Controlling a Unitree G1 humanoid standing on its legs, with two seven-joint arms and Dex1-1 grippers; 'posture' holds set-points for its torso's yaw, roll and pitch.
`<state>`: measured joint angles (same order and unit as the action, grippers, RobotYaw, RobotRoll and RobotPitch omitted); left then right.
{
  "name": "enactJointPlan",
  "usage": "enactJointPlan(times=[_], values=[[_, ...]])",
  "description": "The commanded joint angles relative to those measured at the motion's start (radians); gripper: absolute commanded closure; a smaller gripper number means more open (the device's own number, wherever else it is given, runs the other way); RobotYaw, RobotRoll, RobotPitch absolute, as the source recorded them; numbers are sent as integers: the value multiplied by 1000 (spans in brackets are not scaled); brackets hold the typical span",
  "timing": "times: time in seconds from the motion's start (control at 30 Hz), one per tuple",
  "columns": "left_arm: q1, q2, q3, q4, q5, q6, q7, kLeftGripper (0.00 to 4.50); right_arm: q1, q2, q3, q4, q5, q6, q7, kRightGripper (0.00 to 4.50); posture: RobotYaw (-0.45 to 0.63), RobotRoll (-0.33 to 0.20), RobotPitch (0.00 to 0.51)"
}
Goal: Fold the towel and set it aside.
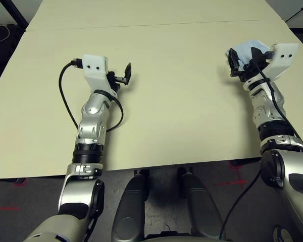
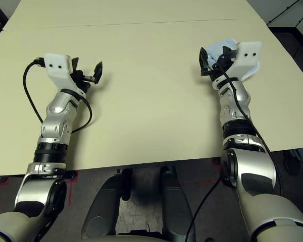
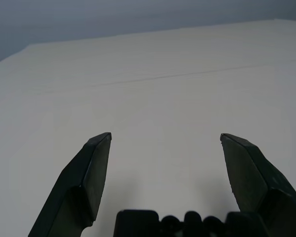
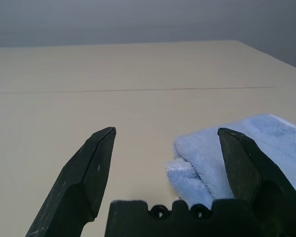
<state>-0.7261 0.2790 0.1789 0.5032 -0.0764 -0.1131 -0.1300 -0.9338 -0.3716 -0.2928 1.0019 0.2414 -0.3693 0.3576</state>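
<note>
A: Big stuff first. Counter (image 1: 182,101), pale, bare apart from one towel (image 4: 266,143). Agree?

B: Yes. Towel sits at the far right of the counter, light blue, already bunched into a folded-looking stack. Mostly hidden behind the right wrist in the head views.

A: Arms next. Left arm out over the left half, right arm over the right half, both pointing away from the robot.

B: Right gripper (image 4: 166,133): fingers wide apart, nothing between them. Left gripper (image 3: 165,138): fingers also wide apart, bare counter beyond.

A: Key relation?

B: Towel lies just ahead of the right gripper and off to its outer side; in the right wrist view the outer finger overlaps the cloth, the inner one sits over bare counter. Can't tell if anything touches. Left gripper is well apart from it, so the right arm is clearly the nearer one.

A: Long axis?

B: Can't tell; too much is covered.

A: Stage?

B: My read: fold looks done and the towel already set aside.
</note>
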Motion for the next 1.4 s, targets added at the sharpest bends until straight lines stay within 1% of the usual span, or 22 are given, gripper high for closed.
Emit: enactJointPlan(times=[0.03, 0.13, 0.27, 0.37, 0.5, 0.63, 0.8, 1.1, 1.4], values=[[-24, 1, 12, 109, 8, -111, 19, 0, 7, 10, 14, 32, -24, -32, -1, 22, 74, 0, 260], [-52, 0, 21, 206, 9, -184, 37, 0, 5, 12, 22, 45, -42, -44, -12, 22, 72, 0, 263], [-92, 2, 36, 315, -8, -236, 43, 0, 3, 10, 32, 58, -64, -70, -3, 22, 61, 0, 261], [-109, 9, 38, 380, 1, -281, 42, 0, 5, 18, 25, 64, -57, -84, 4, 22, 50, 0, 257], [-118, 18, 43, 425, -29, -290, -33, 0, 18, 36, 7, 74, -37, -124, 12, 22, 37, 0, 256], [-111, 23, 42, 435, -42, -292, -88, 0, 29, 62, -25, 85, -4, -151, 13, 22, 33, 0, 253], [-112, 29, 46, 438, -46, -299, -94, 0, 31, 79, -34, 87, 1, -149, 5, 22, 32, 0, 253], [-121, 60, 59, 441, -39, -294, -58, 0, 15, 57, -36, 88, -4, -92, -4, 22, 29, 0, 252], [-108, 65, 56, 417, -44, -257, -65, 0, 2, 46, -18, 84, -20, -48, 2, 22, 32, 0, 249]])
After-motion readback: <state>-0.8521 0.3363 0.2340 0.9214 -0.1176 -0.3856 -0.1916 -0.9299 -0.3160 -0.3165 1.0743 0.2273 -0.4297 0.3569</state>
